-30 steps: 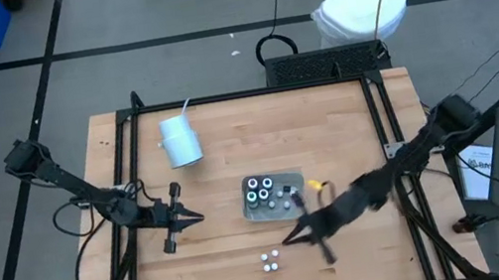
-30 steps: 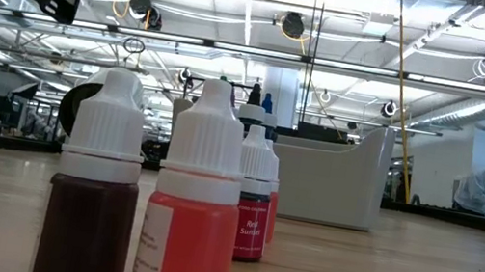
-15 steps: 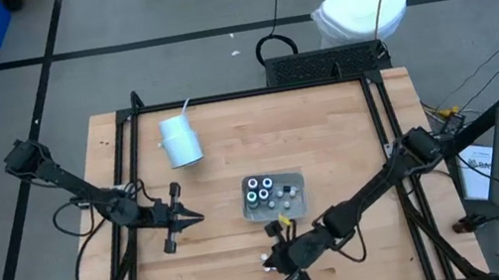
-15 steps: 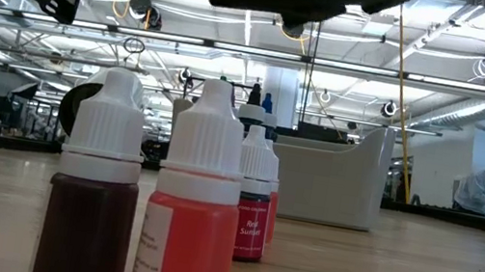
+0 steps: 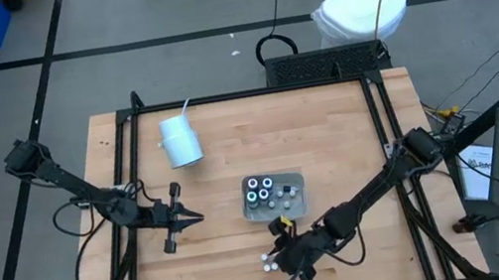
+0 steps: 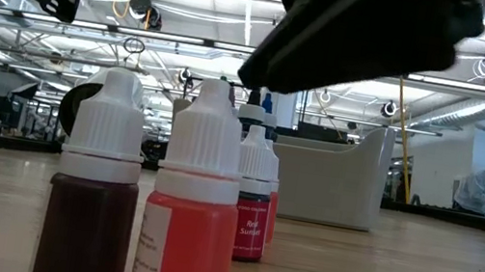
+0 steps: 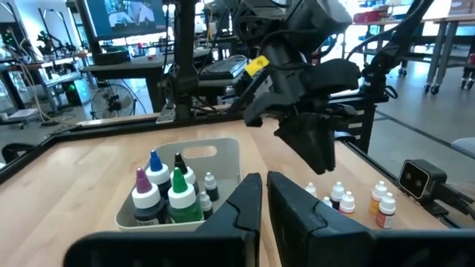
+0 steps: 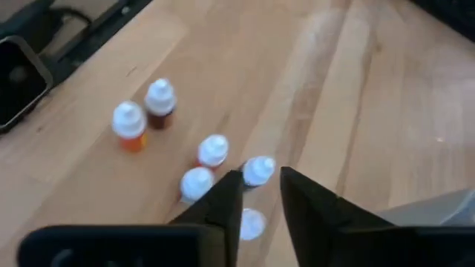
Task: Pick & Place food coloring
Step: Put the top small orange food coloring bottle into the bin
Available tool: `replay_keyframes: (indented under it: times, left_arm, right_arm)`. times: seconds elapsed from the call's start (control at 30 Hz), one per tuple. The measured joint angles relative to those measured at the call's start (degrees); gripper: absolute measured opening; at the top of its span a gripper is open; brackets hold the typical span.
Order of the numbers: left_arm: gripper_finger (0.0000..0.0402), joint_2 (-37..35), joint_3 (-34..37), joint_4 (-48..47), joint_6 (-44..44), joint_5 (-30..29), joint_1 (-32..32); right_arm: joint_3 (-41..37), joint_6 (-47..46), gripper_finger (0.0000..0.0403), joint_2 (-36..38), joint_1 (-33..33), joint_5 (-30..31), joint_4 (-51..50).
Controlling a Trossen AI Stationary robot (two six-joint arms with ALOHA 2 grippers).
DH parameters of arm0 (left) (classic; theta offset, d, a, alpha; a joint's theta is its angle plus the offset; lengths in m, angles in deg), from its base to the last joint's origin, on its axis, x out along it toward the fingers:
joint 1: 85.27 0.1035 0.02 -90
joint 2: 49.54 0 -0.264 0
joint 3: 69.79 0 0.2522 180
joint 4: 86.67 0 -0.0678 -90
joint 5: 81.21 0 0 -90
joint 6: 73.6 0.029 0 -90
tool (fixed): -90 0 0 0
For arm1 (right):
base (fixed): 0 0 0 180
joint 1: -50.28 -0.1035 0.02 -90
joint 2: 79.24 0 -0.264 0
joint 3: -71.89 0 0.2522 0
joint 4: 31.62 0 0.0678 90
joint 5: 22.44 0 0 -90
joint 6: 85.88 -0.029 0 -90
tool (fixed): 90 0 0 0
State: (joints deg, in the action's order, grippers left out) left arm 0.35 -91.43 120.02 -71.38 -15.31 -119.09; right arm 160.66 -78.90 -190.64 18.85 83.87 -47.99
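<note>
1. The right gripper (image 8: 260,196) hung over the loose cluster of small bottles (image 5: 272,267) near the table's front edge. Its jaws stood slightly parted with nothing between them, and one white cap (image 8: 258,170) showed in the gap just past the fingertips.

2. The left gripper (image 7: 261,194) waited well apart over the left half of the table, its fingers close together on nothing (a thin slit showed between them).

3. The food coloring lay in two places. Several tiny white-capped bottles stood upright on the bare wood by the right gripper. More, with blue, green and purple tips, stood packed in the grey tray (image 7: 223,152) near the table's middle.

4. The red bottle (image 6: 192,206) closest in the low view looked like light, stiff plastic: a ribbed white cap over a smooth body with a label.

5. Judged by shape, each bottle was narrow and top-heavy, so a sideways nudge could tip it and knock over its neighbours, which stood near each other.

6. The ribbed cap seemed the best hold, since ribs resist slipping and the body below was slick. The jaws would need to come straight down, opened only enough to pass one cap.

7. The white cup (image 5: 180,141) lay far off, toward the back left.
</note>
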Motion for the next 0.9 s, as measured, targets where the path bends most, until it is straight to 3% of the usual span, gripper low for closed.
replay_keyframes:
  times: [0.4,0.67,0.9]
  left_arm:
    - [0.0033,0.00,0.00,-0.14,-0.44,0.01,0.00]
    - [0.0033,0.00,0.00,-0.16,0.31,-0.01,0.00]
    - [0.0033,0.00,0.00,-0.18,0.45,-0.01,0.00]
  right_arm:
    - [-0.49,1.71,0.0172,-0.13,-1.19,0.08,1.40]
    - [-1.84,-2.17,0.0178,-0.19,1.59,-5.89,1.49]
    - [-2.01,-2.64,0.0178,-0.19,2.54,-6.00,1.84]
